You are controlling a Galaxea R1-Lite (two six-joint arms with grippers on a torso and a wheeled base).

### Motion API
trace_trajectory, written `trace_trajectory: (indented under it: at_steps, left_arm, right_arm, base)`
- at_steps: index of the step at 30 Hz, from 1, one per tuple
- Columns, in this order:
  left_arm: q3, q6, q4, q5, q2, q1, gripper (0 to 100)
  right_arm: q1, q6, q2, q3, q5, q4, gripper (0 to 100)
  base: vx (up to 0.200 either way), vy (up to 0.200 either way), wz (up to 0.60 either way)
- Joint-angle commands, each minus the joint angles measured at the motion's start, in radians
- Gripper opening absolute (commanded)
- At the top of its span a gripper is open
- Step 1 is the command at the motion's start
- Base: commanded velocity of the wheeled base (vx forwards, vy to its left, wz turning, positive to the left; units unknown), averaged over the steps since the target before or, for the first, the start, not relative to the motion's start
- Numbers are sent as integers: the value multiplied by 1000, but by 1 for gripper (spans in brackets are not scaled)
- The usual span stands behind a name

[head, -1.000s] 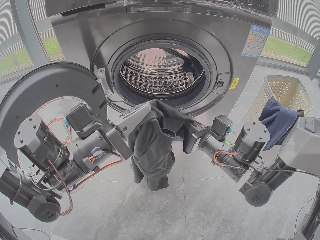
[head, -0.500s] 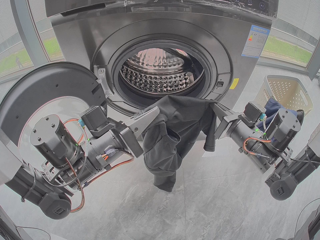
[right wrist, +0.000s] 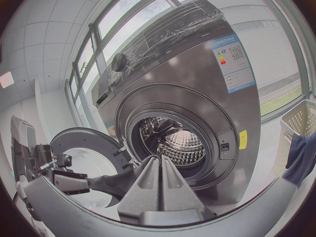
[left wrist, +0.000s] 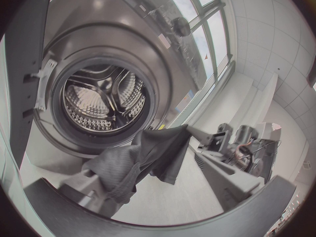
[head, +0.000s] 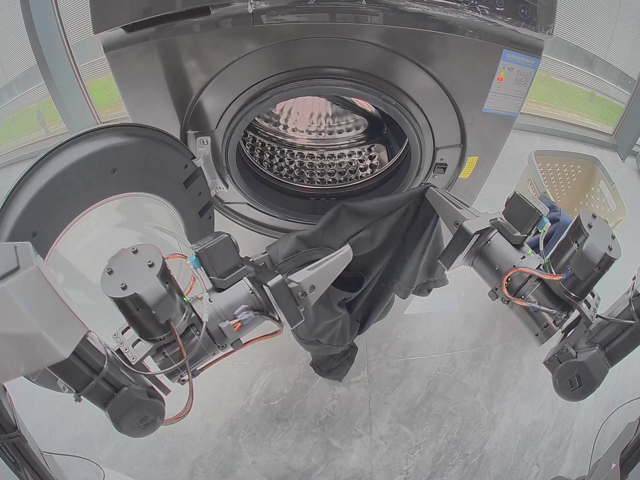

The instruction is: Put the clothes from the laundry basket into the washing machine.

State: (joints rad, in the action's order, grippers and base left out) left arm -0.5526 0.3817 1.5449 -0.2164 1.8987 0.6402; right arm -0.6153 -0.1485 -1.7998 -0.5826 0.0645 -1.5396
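Washing machine (head: 153,81): grey front-loader on the tiled floor (head: 413,401), its round mouth uncovered
Door (head: 87,168): stands wide open to the left of the mouth, with its clear pane toward the robot
Drum (head: 313,148): shiny perforated steel, seen through the mouth
Laundry basket (head: 580,175): beige with perforated walls, on the floor just beside the machine's right front corner
Dark garment (head: 380,241): stretched in the air between the two grippers, just in front of and below the lower lip of the mouth — outside the drum; its loose lower part hangs toward the floor
Blue garment (head: 557,218): draped over the basket's near rim, partly hidden behind the right arm
Right gripper (head: 433,195): jaws clenched on the dark garment's upper right edge, tips near the lower right rim of the mouth
Left gripper (head: 337,261): jaws spread apart — the dark garment lies draped over one finger (left wrist: 82,185), not pinched; it sits low, in front of and below the mouth
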Motion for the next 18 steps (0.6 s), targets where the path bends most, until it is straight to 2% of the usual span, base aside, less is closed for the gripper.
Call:
trace_trajectory:
  at_steps: [1,7,12,16,18]
  left_arm:
    - [-7,-6,0,5,123,-24,100]
    - [-10,-20,1,5,201,-27,100]
    - [0,-52,1,3,232,-42,100]
    - [8,-53,1,3,240,-43,100]
    - [17,-56,1,3,243,-54,100]
  right_arm:
    - [-34,-17,5,-2,-3,-1,0]
    - [-43,-19,0,-14,8,-1,0]
    - [-46,-22,-7,-33,14,1,0]
    - [-44,-23,-9,-46,15,6,0]
    - [-41,-28,-10,-49,38,6,0]
  base:
    - [0,0,0]
    - [0,0,0]
    - [0,0,0]
    - [0,0,0]
    - [0,0,0]
